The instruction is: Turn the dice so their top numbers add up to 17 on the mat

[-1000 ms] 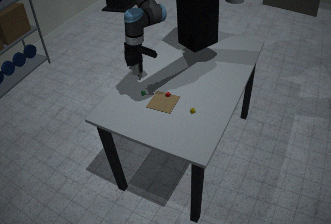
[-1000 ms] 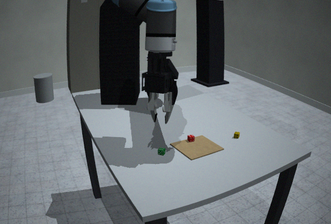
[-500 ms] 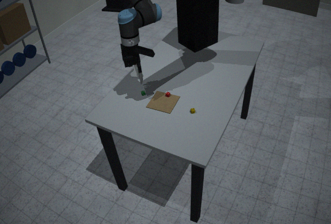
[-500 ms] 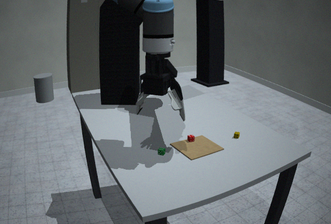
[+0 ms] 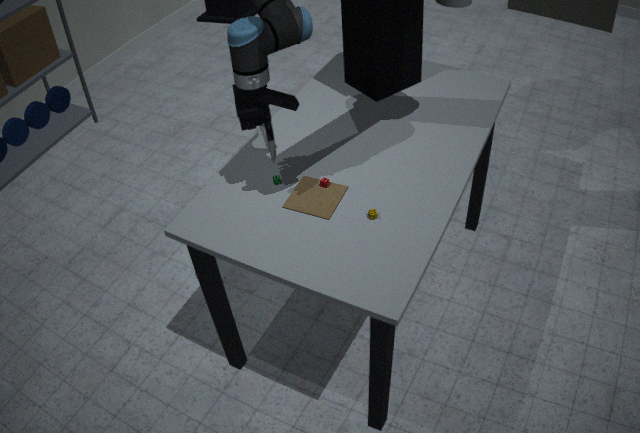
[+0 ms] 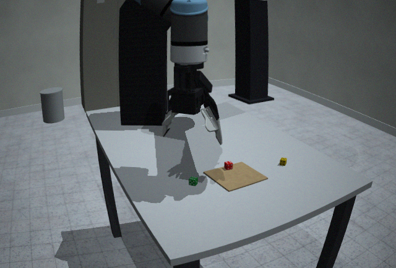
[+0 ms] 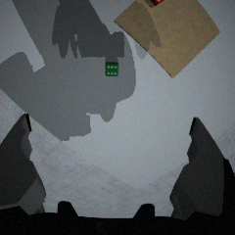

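Observation:
A green die [image 5: 277, 179] lies on the grey table just left of the brown mat [image 5: 315, 196]; it also shows in the exterior view [image 6: 193, 181] and in the wrist view [image 7: 112, 69], where its top shows six pips. A red die [image 5: 324, 182] [image 6: 228, 164] sits on the mat's far edge. A yellow die [image 5: 372, 214] [image 6: 283, 161] lies on the table right of the mat. My gripper [image 6: 192, 130] hangs upright above the table, behind the green die, with its fingers wide open and nothing between them [image 7: 113, 162].
The arm's black base column [image 5: 382, 25] stands at the back of the table. A shelf with boxes and blue balls [image 5: 31, 56] is at the far left. A grey cylinder [image 6: 52, 104] and a black pillar [image 6: 250, 51] stand on the floor.

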